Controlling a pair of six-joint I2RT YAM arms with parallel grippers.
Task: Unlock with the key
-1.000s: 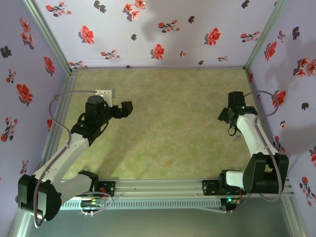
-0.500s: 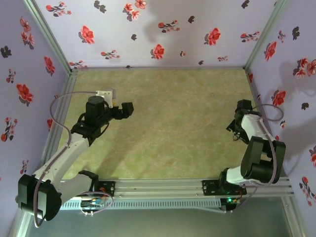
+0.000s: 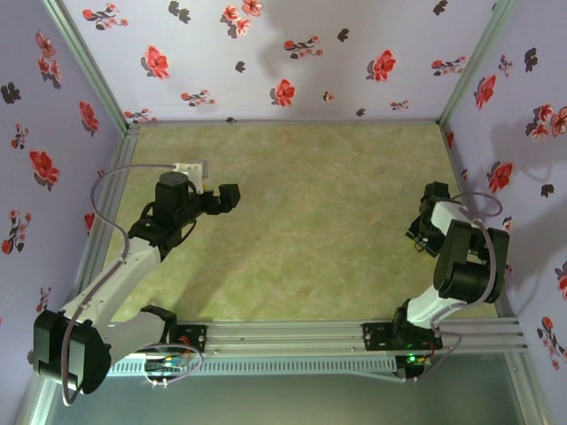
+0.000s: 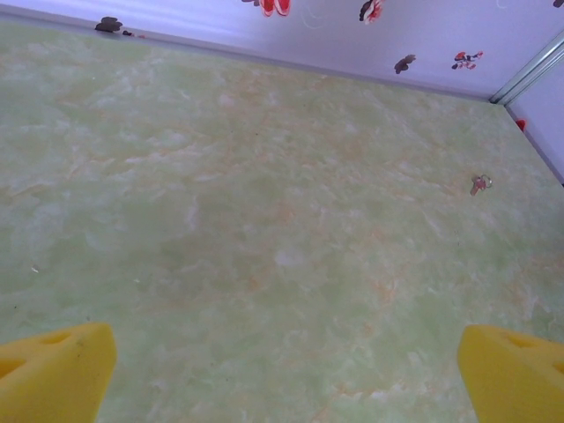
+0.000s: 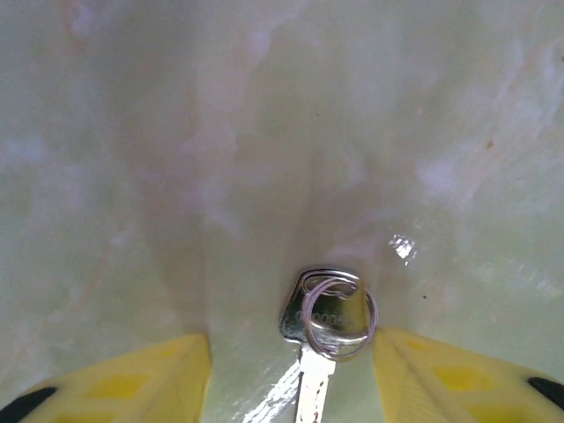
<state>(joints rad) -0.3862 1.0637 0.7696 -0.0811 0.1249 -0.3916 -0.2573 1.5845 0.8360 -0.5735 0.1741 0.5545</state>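
Note:
A silver key (image 5: 324, 319) with a wire ring through its head lies flat on the green table, blade toward the camera. My right gripper (image 5: 291, 352) is open low over it, a yellow finger (image 5: 141, 379) on each side; the ring lies close to the right finger. From above, the right gripper (image 3: 423, 234) points down at the table near the right wall. My left gripper (image 3: 230, 197) is open over bare table, its yellow fingertips (image 4: 53, 370) far apart with nothing between them. A small white camera mount sits on the left arm, partly hidden by it.
Flowered walls close in the table (image 3: 310, 221) on three sides, with metal rails along the left and right edges. A tiny reddish-silver speck (image 4: 480, 183) lies on the table toward the back right. The right arm is folded tight against the right wall.
The right arm has drawn back toward the right wall and folded, bringing its gripper down to the table. The left arm has stayed still.

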